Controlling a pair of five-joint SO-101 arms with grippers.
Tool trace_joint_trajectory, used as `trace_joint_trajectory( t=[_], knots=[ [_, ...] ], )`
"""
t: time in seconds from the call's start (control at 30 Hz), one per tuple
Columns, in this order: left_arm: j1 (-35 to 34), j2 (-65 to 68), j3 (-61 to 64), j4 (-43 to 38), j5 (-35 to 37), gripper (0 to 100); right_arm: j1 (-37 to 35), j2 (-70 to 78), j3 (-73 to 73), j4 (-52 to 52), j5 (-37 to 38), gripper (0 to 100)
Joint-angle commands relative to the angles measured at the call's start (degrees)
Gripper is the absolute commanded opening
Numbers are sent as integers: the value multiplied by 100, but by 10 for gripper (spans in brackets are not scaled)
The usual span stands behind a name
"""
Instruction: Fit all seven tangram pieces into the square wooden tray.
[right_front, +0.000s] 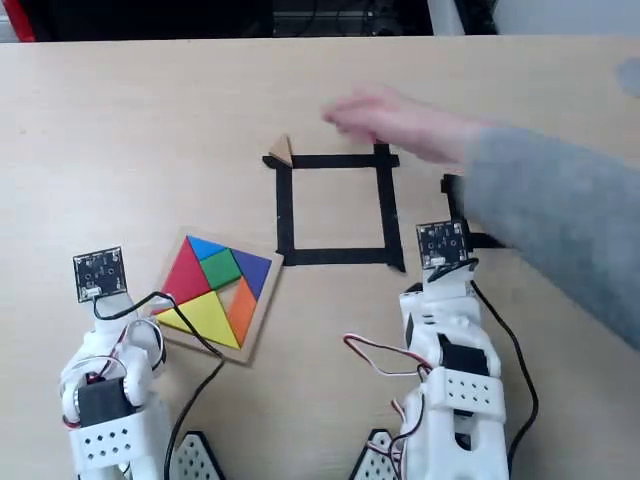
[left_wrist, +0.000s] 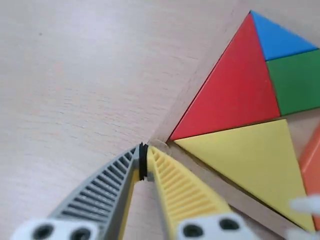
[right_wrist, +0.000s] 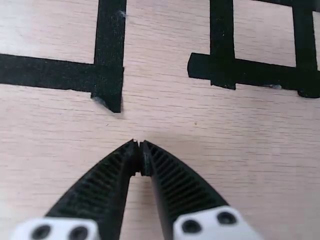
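Pale wood-grain bench, seen from above, 2 arms at its near edge. Landmark: tape square, black, outlined on the bench top.

1. Wooden tray – lies left of the tape square and nearer the arms, turned at an angle, 1 corner almost touching the square's near-left corner.
2. Contents of tray, 6 pieces lying flat: red triangle, blue triangle, green square, purple triangle, yellow triangle, orange parallelogram. A pale bare patch of tray floor shows between the green square and the orange parallelogram.
3. Tan triangle – apart from the tray, on the bench at the tape square's far-left corner, touching the tape.
4. Left claw – tips pressed together, holding nothing, low over the bench just beside the tray corner where red and yellow meet, on the side away from the tape square.
5. Right claw – closed and empty, over bare bench just near-side of the tape square's near-right corner.
6. Second tape outline – right of the tape square, a narrow gap between them.
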Motion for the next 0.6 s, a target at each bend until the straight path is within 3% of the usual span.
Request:
trace_joint_trajectory(
  t=[0.0,0.57],
  knots=[
    [75,-26,101,35,44,33,-70,-66,-40,-105,-26,14],
    [22,-26,101,35,62,33,-70,-66,-40,-105,-26,14]
  ],
)
